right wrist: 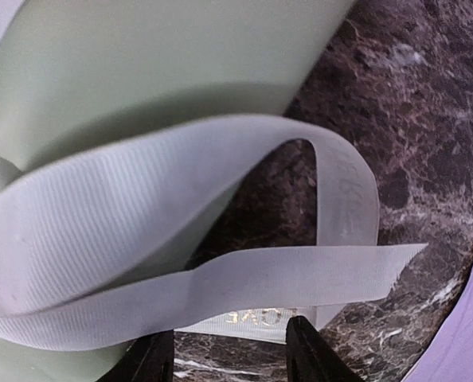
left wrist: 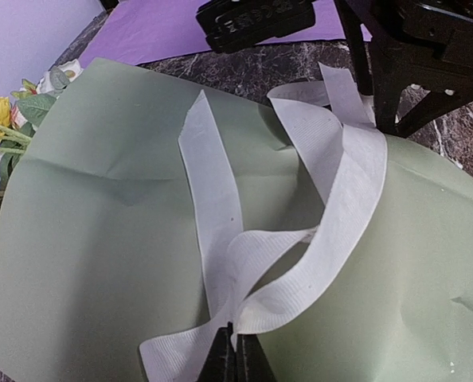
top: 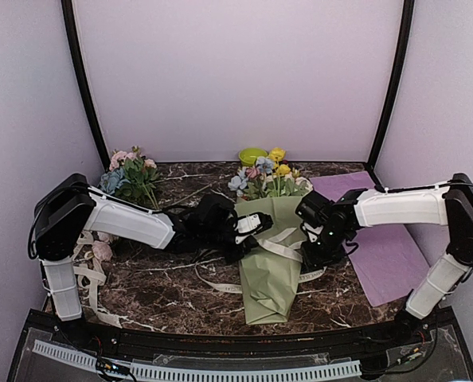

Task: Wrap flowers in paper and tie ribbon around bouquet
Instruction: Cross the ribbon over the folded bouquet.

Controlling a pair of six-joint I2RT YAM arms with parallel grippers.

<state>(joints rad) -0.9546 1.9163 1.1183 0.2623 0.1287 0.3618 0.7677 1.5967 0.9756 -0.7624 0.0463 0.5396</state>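
Observation:
The bouquet (top: 267,267) lies mid-table, a sage-green paper (left wrist: 101,263) cone with yellow, blue and pink flowers (top: 267,177) at its far end. The cream ribbon (left wrist: 214,199) loops loosely over the cone, and one tail trails onto the marble (top: 220,284). My left gripper (left wrist: 236,354) is shut on the ribbon where two strands cross, at the cone's left side (top: 251,227). My right gripper (right wrist: 230,358) stands open at the cone's right edge (top: 316,253). A ribbon strand (right wrist: 260,286) with gold lettering crosses just ahead of its fingertips, not pinched.
A flat purple sheet (top: 380,239) lies at the right. A loose cluster of pink and blue blooms (top: 129,175) sits at the back left, and a green bowl (top: 252,155) stands behind the bouquet. More ribbon (top: 89,278) is heaped by the left arm's base.

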